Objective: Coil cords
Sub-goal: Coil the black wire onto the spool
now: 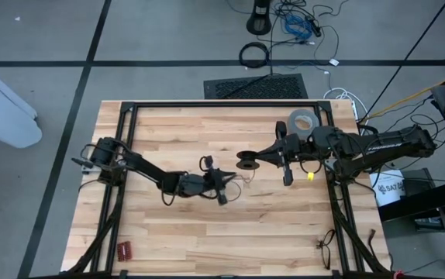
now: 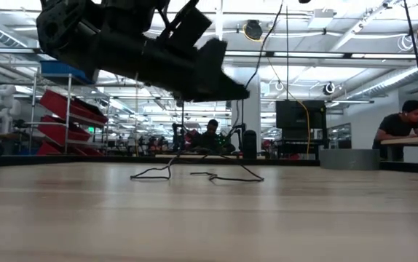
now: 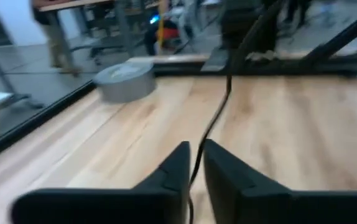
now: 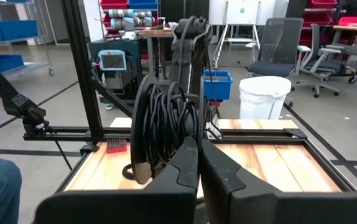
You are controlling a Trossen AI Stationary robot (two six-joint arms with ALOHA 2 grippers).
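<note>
High view – table [image 1: 168,232]: wooden; grey tape roll [image 1: 303,122] is the landmark, left gripper [image 1: 229,184] well apart from it, right gripper [image 1: 247,161] nearer.
Low view – cord [image 2: 194,175]: slack loops on the table.
Left wrist – fingers [image 3: 177,174]: closing onto the cord, which hangs slack.
Right wrist – coil [image 4: 166,130]: wound bundle pinched in closed fingers; left arm beyond it.

From above, the thin black wire [image 1: 242,180] can be seen between the two arms. In the left wrist view, motion blur softens the whole picture: the grey tape roll [image 3: 126,81] has no crisp edge, and the room past the wooden surface [image 3: 303,137] is smeared. In the low view, a dark arm is cut off by the top edge, its gripper in sight. In the right wrist view, wound black loops [image 4: 166,127] partly hide the left arm behind them.
</note>
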